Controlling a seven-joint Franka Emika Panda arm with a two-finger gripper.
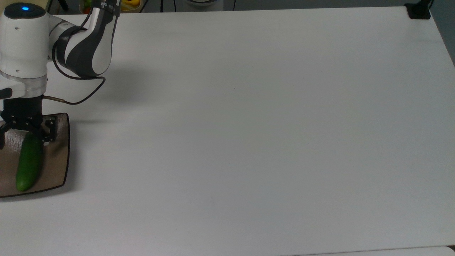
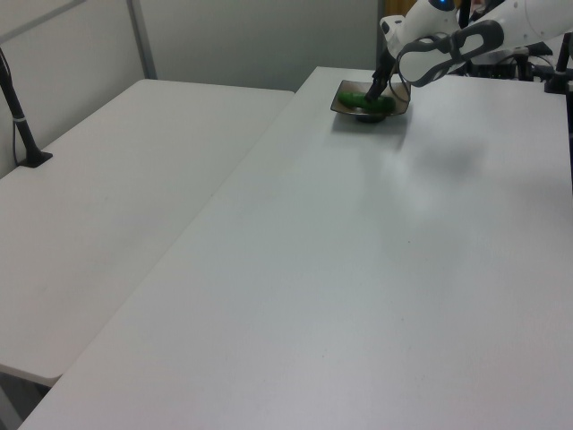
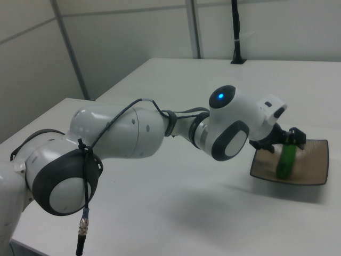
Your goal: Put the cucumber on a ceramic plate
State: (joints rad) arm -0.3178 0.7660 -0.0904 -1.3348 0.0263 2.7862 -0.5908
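Observation:
The dark green cucumber point(image 1: 28, 163) lies flat along the tan-brown ceramic plate point(image 1: 57, 167) at the top view's left edge, with its lower end near the plate's front rim. My gripper point(image 1: 24, 137) hangs open over the cucumber's upper end, one finger on each side. The left view has the cucumber point(image 2: 365, 99) resting in the plate point(image 2: 398, 104) at the far end of the table, with the gripper point(image 2: 375, 90) just above it. The right view has the cucumber point(image 3: 287, 160) on the plate point(image 3: 311, 168) and the gripper point(image 3: 285, 141) spread over its top end.
A black clamp point(image 1: 418, 10) sits at the table's far right corner in the top view. Yellow items point(image 1: 132, 3) lie beyond the table's back edge. A second white table point(image 2: 107, 179) adjoins on the left view's left, with a black post point(image 2: 20, 121) on it.

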